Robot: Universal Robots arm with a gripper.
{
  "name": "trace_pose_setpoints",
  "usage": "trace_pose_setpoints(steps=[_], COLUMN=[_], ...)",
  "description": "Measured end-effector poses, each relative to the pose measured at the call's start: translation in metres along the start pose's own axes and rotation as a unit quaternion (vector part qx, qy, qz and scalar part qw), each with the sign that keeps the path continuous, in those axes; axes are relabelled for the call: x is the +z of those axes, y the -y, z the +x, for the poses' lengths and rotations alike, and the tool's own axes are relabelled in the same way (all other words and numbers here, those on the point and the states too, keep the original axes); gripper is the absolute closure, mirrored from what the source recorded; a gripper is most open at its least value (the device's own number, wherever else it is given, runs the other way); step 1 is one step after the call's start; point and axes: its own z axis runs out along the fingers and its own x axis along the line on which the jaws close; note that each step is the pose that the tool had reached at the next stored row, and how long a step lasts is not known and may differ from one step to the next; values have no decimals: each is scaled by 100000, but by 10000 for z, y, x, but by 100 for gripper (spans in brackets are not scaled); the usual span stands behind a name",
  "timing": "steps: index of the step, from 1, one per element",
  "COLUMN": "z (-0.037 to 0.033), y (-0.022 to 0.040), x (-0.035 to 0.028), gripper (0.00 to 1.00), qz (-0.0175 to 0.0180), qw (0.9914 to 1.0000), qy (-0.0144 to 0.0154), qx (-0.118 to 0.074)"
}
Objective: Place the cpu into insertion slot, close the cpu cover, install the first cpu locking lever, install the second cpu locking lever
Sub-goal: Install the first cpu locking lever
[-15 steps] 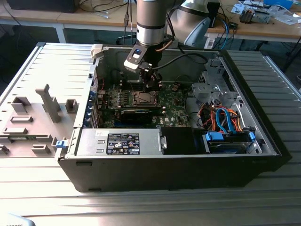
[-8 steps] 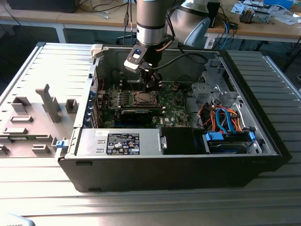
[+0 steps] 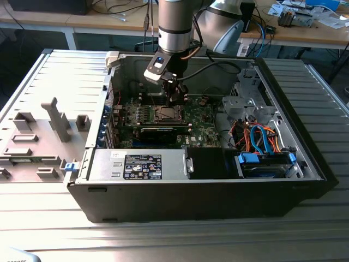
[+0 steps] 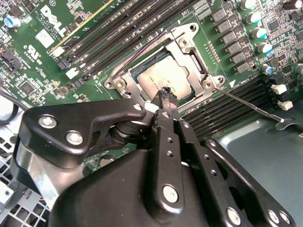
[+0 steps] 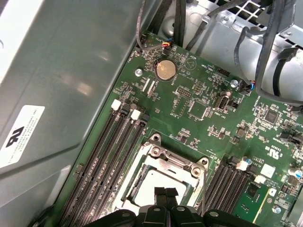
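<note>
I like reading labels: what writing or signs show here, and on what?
White maker's logo on the green board, second wrist view: a brand name.
White sticker on the case wall, first wrist view: a black symbol.
Black label on the metal box, exterior view: too small to read.
Fine white print across the board: too small.

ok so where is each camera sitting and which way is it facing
Exterior view: off the arm, above the open computer case, looking down into it; shows the arm and gripper over the motherboard.
Second wrist view: on the wrist, looking along the gripper onto the cpu inside its cpu cover.
First wrist view: on the wrist, looking across the motherboard past the gripper toward a coin cell.
Shared: both wrist views show gripper, cpu, cpu cover and memory slots.
</note>
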Motion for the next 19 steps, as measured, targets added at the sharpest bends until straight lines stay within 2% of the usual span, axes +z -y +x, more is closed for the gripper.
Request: trace_pose_setpoints(steps=[19], z=[0], y=[0], x=[0], gripper=[89], qz=[-93], qw=[99988], qy=[20], qx=[-1553])
